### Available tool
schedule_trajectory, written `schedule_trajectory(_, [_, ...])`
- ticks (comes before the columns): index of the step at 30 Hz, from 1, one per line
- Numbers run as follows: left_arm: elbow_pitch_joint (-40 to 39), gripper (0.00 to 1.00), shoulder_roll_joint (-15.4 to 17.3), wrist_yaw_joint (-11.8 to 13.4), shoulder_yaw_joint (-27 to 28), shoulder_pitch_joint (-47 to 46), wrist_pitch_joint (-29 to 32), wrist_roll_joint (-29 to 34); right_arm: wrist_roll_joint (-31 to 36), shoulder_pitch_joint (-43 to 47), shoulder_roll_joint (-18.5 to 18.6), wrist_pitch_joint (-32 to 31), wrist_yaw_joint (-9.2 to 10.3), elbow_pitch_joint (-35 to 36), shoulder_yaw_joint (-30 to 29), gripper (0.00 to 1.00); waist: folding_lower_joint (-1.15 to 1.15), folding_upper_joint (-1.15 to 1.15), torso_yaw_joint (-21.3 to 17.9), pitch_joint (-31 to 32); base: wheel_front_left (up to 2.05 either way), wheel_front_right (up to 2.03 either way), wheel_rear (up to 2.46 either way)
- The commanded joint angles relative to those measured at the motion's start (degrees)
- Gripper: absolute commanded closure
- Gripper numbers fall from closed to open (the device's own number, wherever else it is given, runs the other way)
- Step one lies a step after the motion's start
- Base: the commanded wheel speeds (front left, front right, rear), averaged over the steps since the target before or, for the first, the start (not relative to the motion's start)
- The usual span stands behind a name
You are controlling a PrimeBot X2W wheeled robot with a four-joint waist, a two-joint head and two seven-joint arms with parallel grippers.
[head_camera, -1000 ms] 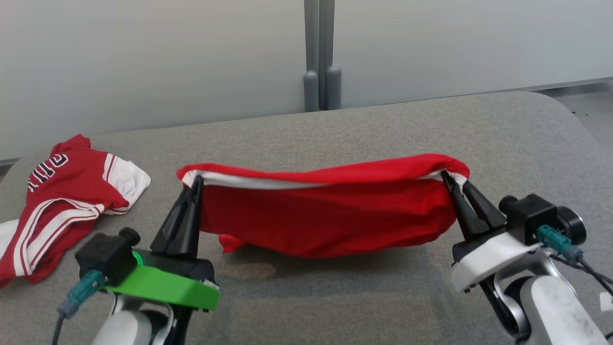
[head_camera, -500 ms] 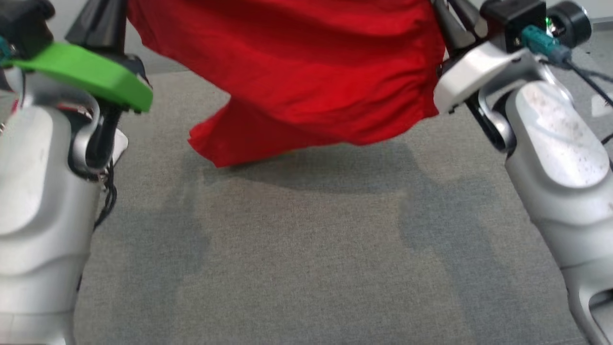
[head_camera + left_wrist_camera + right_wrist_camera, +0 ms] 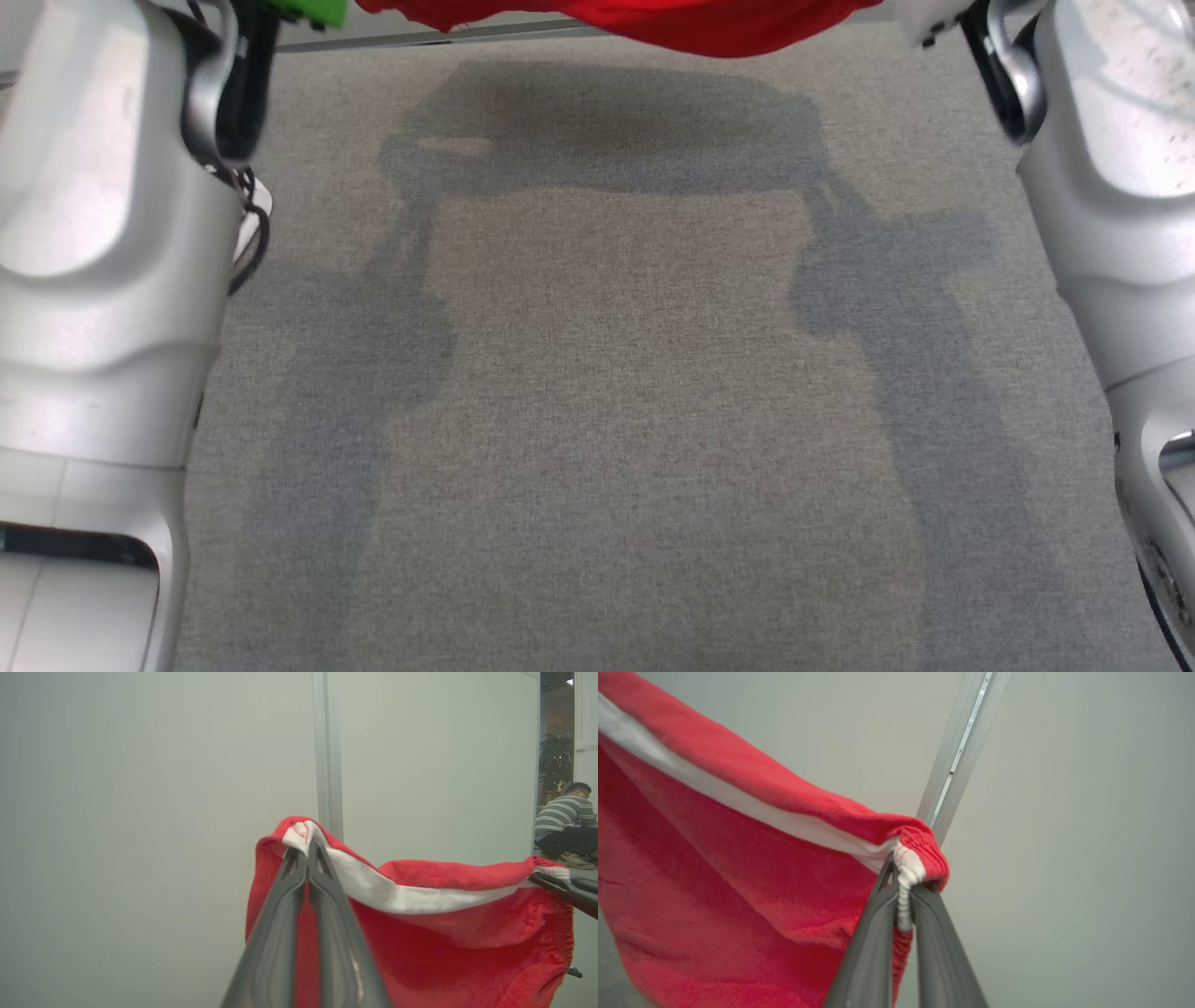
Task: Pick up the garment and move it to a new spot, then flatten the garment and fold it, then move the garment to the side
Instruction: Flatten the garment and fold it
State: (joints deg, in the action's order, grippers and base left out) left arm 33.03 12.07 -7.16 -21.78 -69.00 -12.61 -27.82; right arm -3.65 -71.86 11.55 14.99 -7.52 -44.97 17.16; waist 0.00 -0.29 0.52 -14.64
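Found red garment (image 3: 672, 23) held clear of the counter (image 3: 616, 392), lower hem showing at the top edge of the head view, shadow cast on the grey surface beneath. Noted left hand (image 3: 308, 847) clenched on one end of the white-banded edge, fingers pressed together with cloth bunched over the tips. Noted right hand (image 3: 903, 891) likewise clamped on the opposite end, white trim pinched between the fingers. Recorded banded edge stretched between both hands, sagging slightly mid-span, body of cloth hanging below. Observed left forearm (image 3: 93, 233) and right forearm (image 3: 1120, 187) flanking a broad stretch of counter. Saw far counter edge just under the hem. Logged plain wall panels and a vertical post (image 3: 327, 765) behind the garment. Logged a crouched or seated person (image 3: 563, 830) well apart, beyond the wall's end.
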Motion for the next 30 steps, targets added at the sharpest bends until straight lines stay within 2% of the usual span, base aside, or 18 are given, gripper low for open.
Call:
schedule_trajectory(1, [0.97,1.0,-0.21,-0.24,-0.85,3.36,-0.8,-0.88,0.07,3.37,-0.12,0.21,0.06,-1.36,0.27,1.0,0.0,0.29,1.69,-2.24,0.0,0.0,0.0])
schedule_trajectory(4, [1.08,1.0,-0.23,-0.34,-2.82,8.12,-1.74,-2.53,-1.27,7.89,-0.51,0.25,0.06,-2.28,1.45,1.0,0.0,0.29,2.08,-3.86,0.0,0.0,0.0])
schedule_trajectory(10, [-2.57,1.0,2.21,-0.34,-5.29,18.42,-2.52,-5.46,-4.91,16.36,-0.3,0.27,0.06,0.32,3.35,1.0,0.0,0.29,1.72,-5.12,0.0,0.0,0.0])
schedule_trajectory(15, [-10.38,1.0,4.37,-0.32,-3.75,30.04,-2.58,-6.62,-8.35,24.78,0.59,0.25,0.06,6.88,4.1,1.0,0.0,0.29,1.0,-4.52,0.0,0.0,0.0])
schedule_trajectory(19, [-17.53,1.0,4.98,1.32,-1.82,40.05,-2.59,-5.59,-9.45,31.49,0.91,0.23,0.06,13.44,3.11,1.0,0.0,0.29,0.73,-3.13,0.0,0.0,0.0])
schedule_trajectory(25, [-26.0,1.0,3.99,4.09,-0.57,52.98,-2.59,-4.66,-8.22,42.32,1.03,0.25,0.06,22.21,0.54,1.0,0.0,0.29,1.45,-0.48,0.0,0.0,0.0])
schedule_trajectory(30, [-30.62,1.0,2.57,6.09,-0.01,62.69,-2.54,-3.9,-6.44,51.92,-0.57,0.24,0.05,28.15,-2.13,1.0,0.0,0.29,2.0,2.8,0.0,0.0,0.0])
